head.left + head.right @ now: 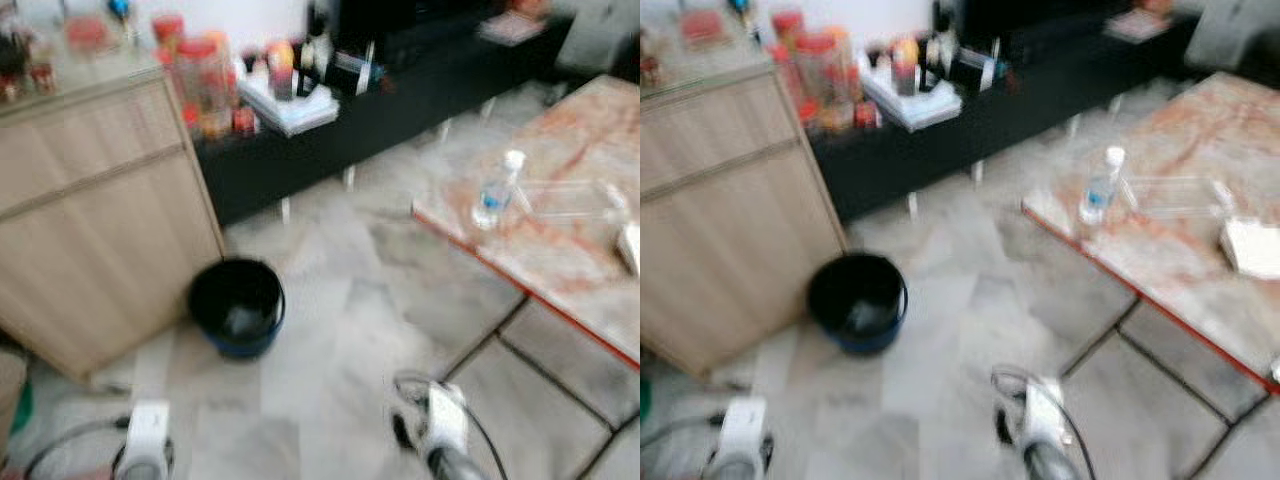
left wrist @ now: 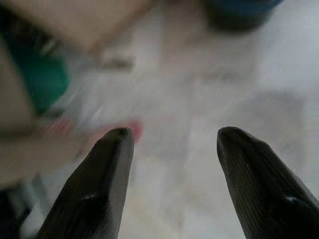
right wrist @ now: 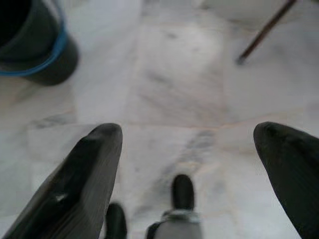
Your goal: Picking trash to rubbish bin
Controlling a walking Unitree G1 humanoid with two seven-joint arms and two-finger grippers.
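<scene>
Two claws [image 2: 172, 144] [image 3: 189, 137] hang apart; the blurred bottle [image 1: 497, 188] seems upright on the table [image 1: 560, 260].

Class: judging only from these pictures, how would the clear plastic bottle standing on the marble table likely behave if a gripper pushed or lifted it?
The bottle stands tall and narrow near the table edge, so a push would probably tip it. It looks clear and mostly empty, so likely light. Its thin plastic may dent under a hard squeeze, and once on its side it could roll.
</scene>
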